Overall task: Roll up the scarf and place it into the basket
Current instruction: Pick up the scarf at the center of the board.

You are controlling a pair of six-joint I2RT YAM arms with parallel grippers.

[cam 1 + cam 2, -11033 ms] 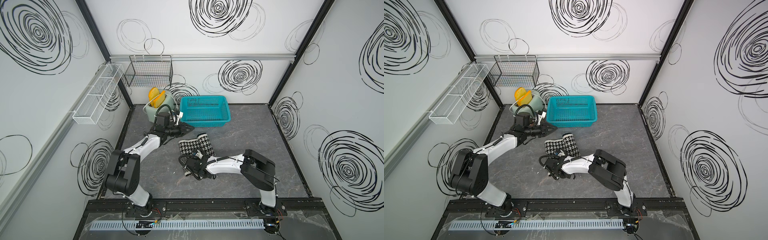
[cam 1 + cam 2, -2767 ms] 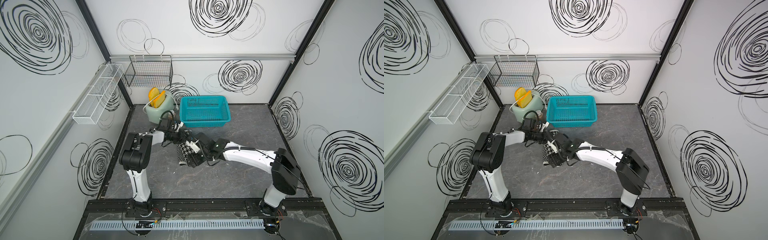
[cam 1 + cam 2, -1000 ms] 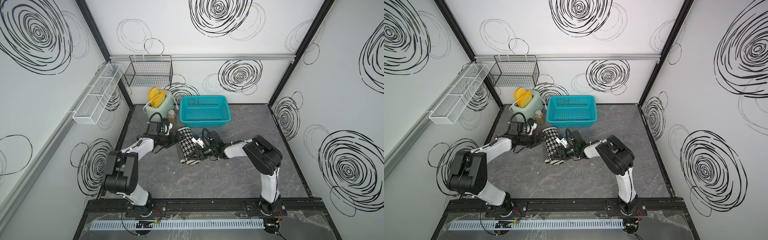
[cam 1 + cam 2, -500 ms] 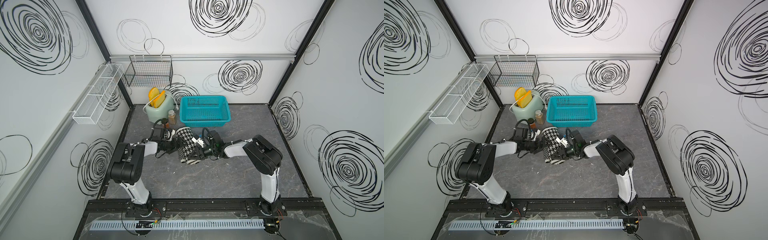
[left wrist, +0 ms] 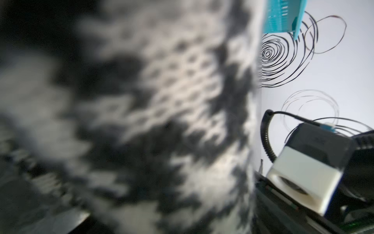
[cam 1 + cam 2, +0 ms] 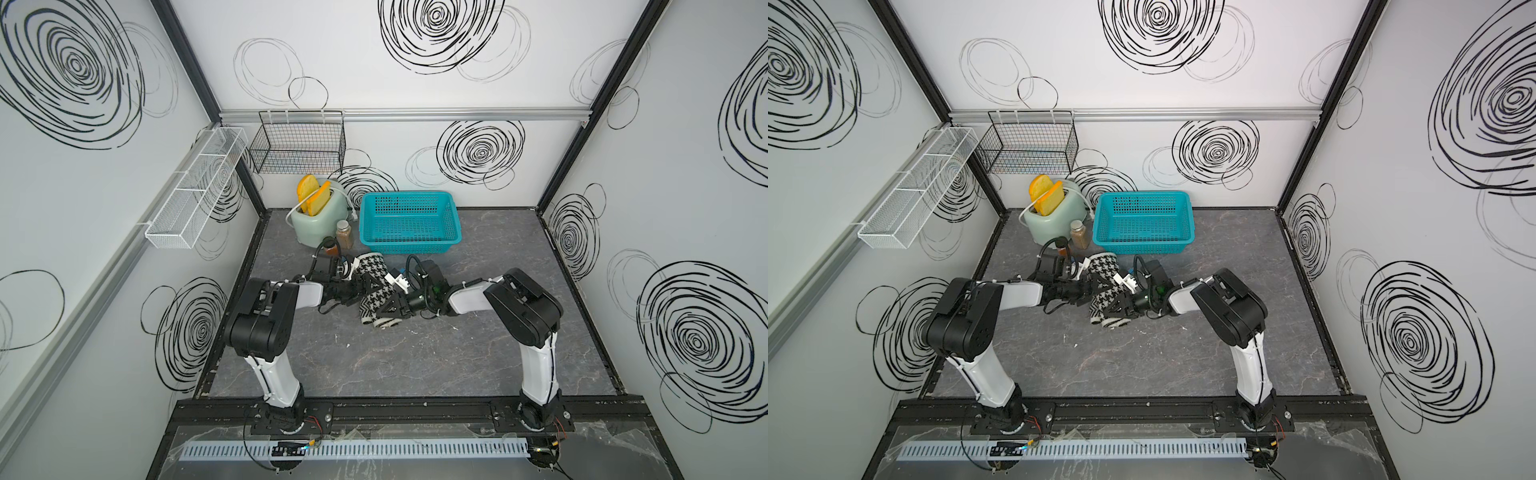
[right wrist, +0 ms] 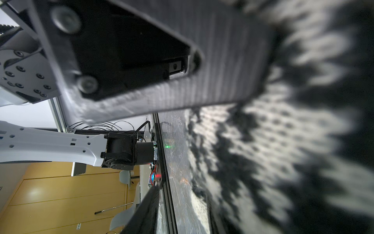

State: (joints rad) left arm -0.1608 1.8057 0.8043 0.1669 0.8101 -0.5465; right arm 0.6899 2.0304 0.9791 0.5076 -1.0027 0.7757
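The scarf (image 6: 374,291) (image 6: 1105,286) is a rolled houndstooth bundle on the grey floor, just in front of the turquoise basket (image 6: 409,245) (image 6: 1144,245), which holds nothing. My left gripper (image 6: 365,288) (image 6: 1096,288) reaches in from the left with one finger (image 7: 212,66) lying flat on the roll; its other finger is hidden. The scarf (image 5: 141,111) fills most of the left wrist view. My right gripper (image 6: 391,309) (image 6: 1120,309) is shut on the roll's near end from the right. One of its fingers (image 7: 145,210) shows and the scarf (image 7: 283,152) hides the other.
A pale green toaster (image 6: 318,218) with toast slices stands left of the basket. Two spice jars (image 6: 343,235) (image 6: 331,248) stand close behind the left gripper. A black wire basket (image 6: 299,145) and a white mesh rack (image 6: 195,187) hang on the walls.
My left gripper has moved a little further right over the roll. The right arm and the scarf roll have stayed put.
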